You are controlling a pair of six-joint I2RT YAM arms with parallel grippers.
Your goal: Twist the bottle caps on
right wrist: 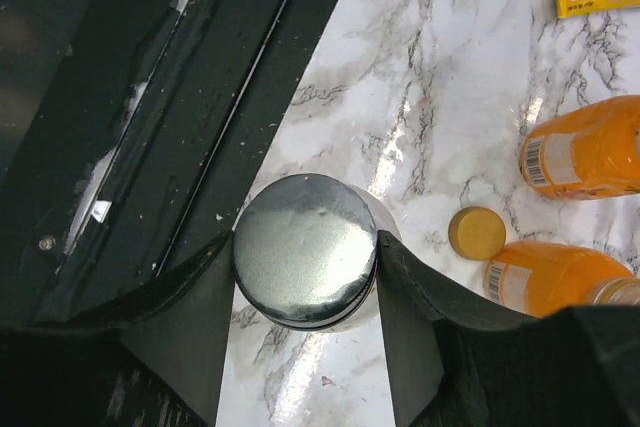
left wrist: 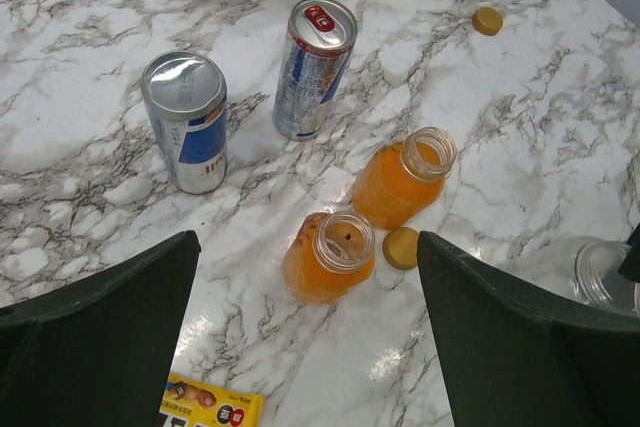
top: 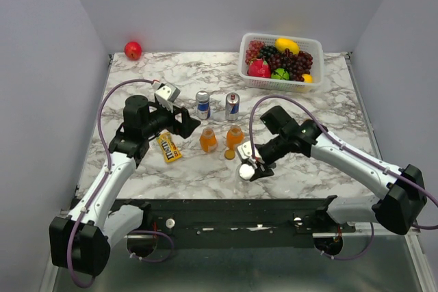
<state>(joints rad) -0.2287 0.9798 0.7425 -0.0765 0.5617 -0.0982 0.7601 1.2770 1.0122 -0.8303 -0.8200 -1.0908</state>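
Note:
Two stubby bottles of orange liquid (top: pixel 208 140) (top: pixel 235 136) stand uncapped mid-table. In the left wrist view their open mouths show (left wrist: pixel 330 255) (left wrist: pixel 405 175). One orange-gold cap (left wrist: pixel 401 247) lies between them, and another cap (left wrist: pixel 487 20) lies far off. My left gripper (left wrist: pixel 310 347) is open and empty, hovering short of the nearer bottle. My right gripper (right wrist: pixel 306 242) is shut on the silver-grey lid (right wrist: pixel 305 249), which sits on top of the clear jar (right wrist: pixel 388 227) near the table's front edge. The jar also shows in the top view (top: pixel 246 171).
Two drink cans (top: pixel 202 104) (top: pixel 233 106) stand behind the bottles. A yellow candy pack (top: pixel 168 147) lies left of them. A white fruit basket (top: pixel 248 72) sits at the back right, and a red apple (top: pixel 133 50) at the back left. A dark frame (right wrist: pixel 150 97) borders the front edge.

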